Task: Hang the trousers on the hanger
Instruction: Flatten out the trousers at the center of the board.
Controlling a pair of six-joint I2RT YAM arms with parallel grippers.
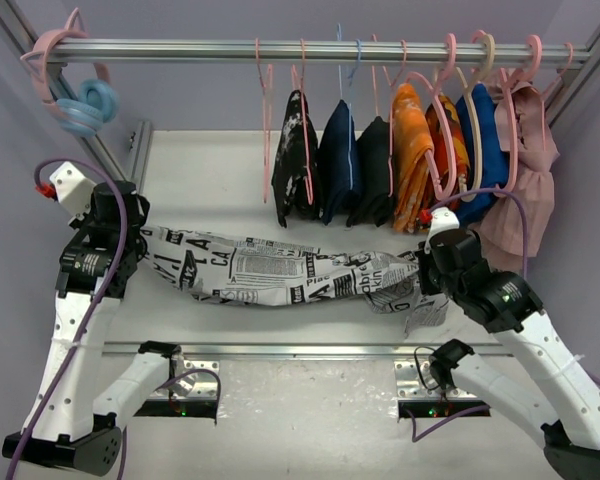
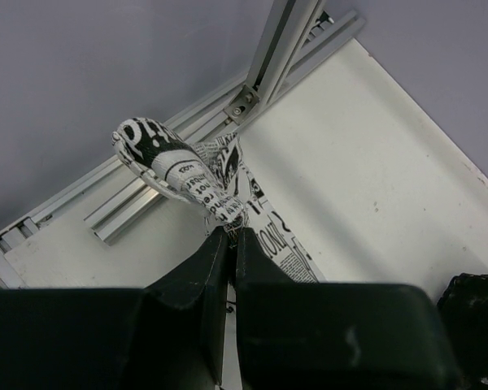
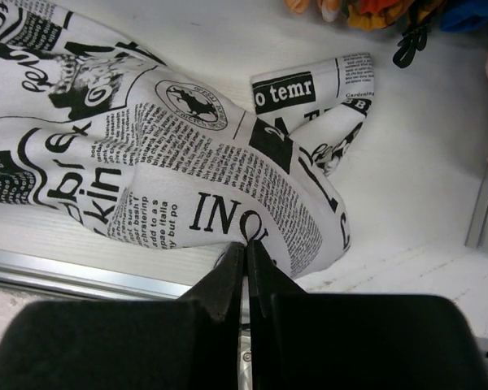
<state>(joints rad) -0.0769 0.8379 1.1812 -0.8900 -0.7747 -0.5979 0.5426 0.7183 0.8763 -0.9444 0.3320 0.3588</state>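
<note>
The newspaper-print trousers hang stretched in a long band between my two grippers, sagging over the white table. My left gripper is shut on the band's left end. In the left wrist view the jaws pinch bunched cloth. My right gripper is shut on the right end. In the right wrist view the jaws pinch a fold of the trousers. The thin pale-pink hanger hangs empty on the rail, behind the trousers' middle and left of the hung clothes.
The metal rail carries several hangers with a black speckled garment, dark, orange and blue clothes, and a pink garment at the right. Pink and blue rings hang at its left end. An aluminium bar runs along the table's front edge.
</note>
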